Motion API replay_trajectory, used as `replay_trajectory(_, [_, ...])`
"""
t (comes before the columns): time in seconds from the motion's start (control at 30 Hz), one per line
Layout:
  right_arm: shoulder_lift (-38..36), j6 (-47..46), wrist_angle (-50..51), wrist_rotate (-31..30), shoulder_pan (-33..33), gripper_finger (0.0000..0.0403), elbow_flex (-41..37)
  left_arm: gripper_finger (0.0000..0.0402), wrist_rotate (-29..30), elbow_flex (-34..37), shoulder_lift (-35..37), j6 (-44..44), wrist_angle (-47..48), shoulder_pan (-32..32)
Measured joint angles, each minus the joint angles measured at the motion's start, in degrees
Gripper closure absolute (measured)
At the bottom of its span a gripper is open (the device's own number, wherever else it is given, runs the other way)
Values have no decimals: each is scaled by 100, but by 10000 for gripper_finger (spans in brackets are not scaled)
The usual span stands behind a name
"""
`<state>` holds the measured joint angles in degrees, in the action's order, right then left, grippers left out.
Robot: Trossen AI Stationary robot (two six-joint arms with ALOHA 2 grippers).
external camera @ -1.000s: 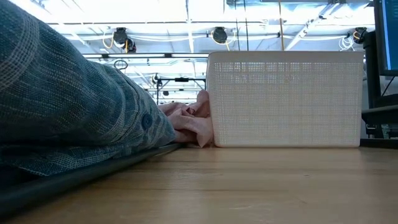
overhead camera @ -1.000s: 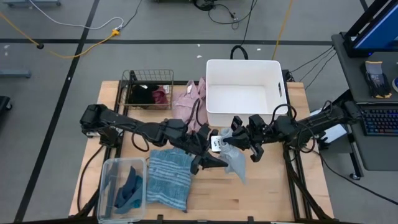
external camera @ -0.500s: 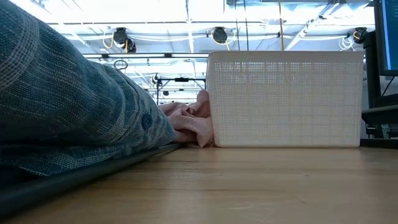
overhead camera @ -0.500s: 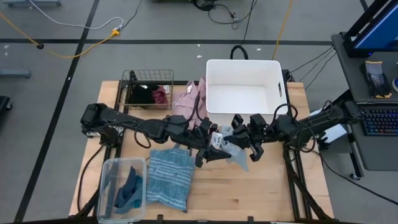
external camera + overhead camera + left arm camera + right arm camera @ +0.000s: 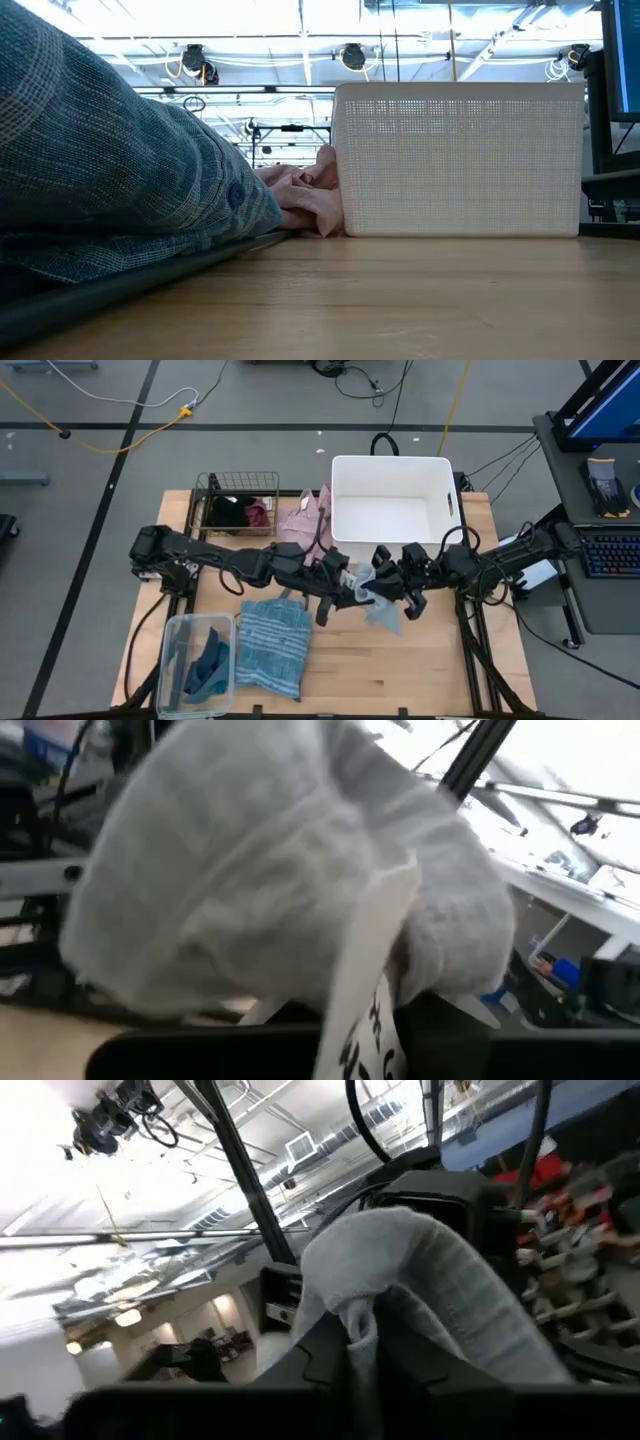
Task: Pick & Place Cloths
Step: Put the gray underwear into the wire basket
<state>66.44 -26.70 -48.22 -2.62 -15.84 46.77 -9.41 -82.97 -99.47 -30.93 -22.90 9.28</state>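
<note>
A grey cloth (image 5: 382, 612) hangs above the table's middle, just in front of the white bin (image 5: 390, 510), between my two grippers. My left gripper (image 5: 352, 588) reaches in from the left and is shut on it; the cloth (image 5: 260, 890) and its white tag (image 5: 365, 980) fill the left wrist view. My right gripper (image 5: 383, 582) comes from the right, and the cloth (image 5: 430, 1280) drapes over its fingers. Neither gripper shows in the low view. My left gripper holds the grey cloth's left side (image 5: 362, 594), coming in about level from the table's left. The cloth bunches in front of the fingers and hides where they meet it. My right gripper has a fold of the cloth (image 5: 358, 1325) between its two fingers, reaching from the table's right and slanting upward. The cloth is lifted and its lower end (image 5: 388, 624) hangs below.
A wire basket (image 5: 238, 482) with black and maroon cloths stands far left. A pink cloth (image 5: 305, 525) lies against the bin's left wall. A blue-striped cloth (image 5: 272, 650) and a clear tub (image 5: 172, 660) holding teal and navy cloths lie near left. Bare wood is near right.
My left gripper has moved a little toward the far edge, reached the grey cloth and shut on it. The cloth's hanging end has drawn up slightly. My right arm has kept still.
</note>
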Motion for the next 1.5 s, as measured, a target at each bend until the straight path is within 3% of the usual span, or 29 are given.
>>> replay_trajectory(0.3, [-268,-773,254,886,-4,318,-13,397,-53,-17,79,-284,1466,55])
replay_trajectory(0.63, [-844,-533,518,895,-165,251,-98,398,371,-1,95,-566,2641,43])
replay_trajectory(0.93, [-1615,-557,1166,1346,-369,246,-422,399,2217,-5,789,-523,4165,-88])
replay_trajectory(1.17, [-2013,-552,1169,1344,-504,259,-723,400,3490,-5,1545,-518,5043,-193])
replay_trajectory(1.5, [-2450,-546,1177,1344,-529,264,-1125,401,5884,-10,2335,-476,6177,-321])
